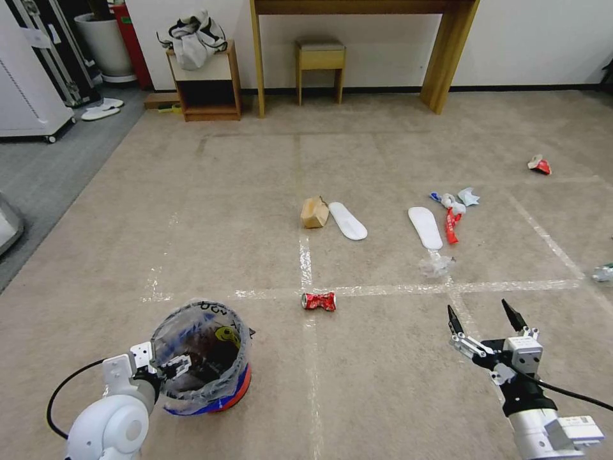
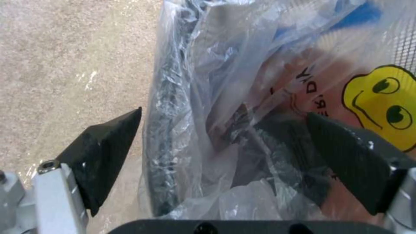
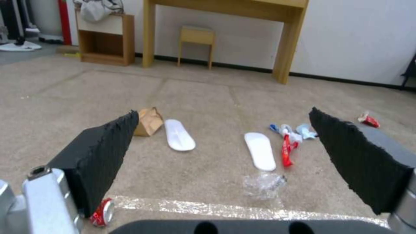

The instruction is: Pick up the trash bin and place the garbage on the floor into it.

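Your left gripper straddles the trash bin rim, jaws parted, one finger inside the liner and one outside. Judge the bin light and stiff, its clear liner slippery; grip the rim wall. Your right gripper hangs spread, empty. The crushed can lies beyond the bin, unobstructed; slippers lie farther.

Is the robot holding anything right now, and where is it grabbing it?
Nothing is gripped yet. The left gripper is open, one finger outside and one inside the trash bin rim. The right gripper hangs open and empty above the carpet.
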### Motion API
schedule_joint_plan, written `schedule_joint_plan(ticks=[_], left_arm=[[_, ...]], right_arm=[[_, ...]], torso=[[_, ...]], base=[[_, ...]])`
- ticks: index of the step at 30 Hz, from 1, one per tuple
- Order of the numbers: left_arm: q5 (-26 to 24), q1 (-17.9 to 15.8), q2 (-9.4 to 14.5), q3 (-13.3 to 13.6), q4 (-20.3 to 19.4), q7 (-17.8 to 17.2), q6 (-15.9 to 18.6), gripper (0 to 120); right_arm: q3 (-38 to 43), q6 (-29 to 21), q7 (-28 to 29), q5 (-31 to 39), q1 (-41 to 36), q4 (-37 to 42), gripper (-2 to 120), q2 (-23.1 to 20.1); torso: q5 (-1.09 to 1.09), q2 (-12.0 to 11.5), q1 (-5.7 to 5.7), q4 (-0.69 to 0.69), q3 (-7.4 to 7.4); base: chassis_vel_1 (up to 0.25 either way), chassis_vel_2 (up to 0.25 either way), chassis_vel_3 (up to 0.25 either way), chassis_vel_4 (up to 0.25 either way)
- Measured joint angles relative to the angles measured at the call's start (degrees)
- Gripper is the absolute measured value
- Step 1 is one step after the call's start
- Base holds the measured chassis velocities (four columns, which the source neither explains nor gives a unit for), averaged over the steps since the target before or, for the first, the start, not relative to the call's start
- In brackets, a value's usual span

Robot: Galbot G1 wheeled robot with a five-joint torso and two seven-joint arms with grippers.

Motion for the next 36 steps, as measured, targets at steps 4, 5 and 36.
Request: schedule_joint_plan(ticks=[4,5,36], left_arm=[[-1.1,-0.2,-0.3,0.2,0.1,-0.9,0.0,96],[-1.1,-0.2,-0.3,0.2,0.1,-0.9,0.0,96],[9.2,0.3,-0.1,0.5,2.3,9.7,-5.2,8]], right_arm=[[0.0,0.0,0.1,0.0,0.1,-0.4,100,0.0],[0.0,0.0,0.1,0.0,0.1,-0.4,100,0.0],[-0.6,0.1,0.8,0.2,1.1,-2.0,100,-0.4]], torso=[[-0.01,0.0,0.00,0.00,-0.01],[-0.01,0.0,0.00,0.00,-0.01],[-0.14,0.0,0.00,0.00,0.02]], base=[[0.000,0.000,0.000,0.000],[0.000,0.000,0.000,0.000],[0.000,0.000,0.000,0.000]])
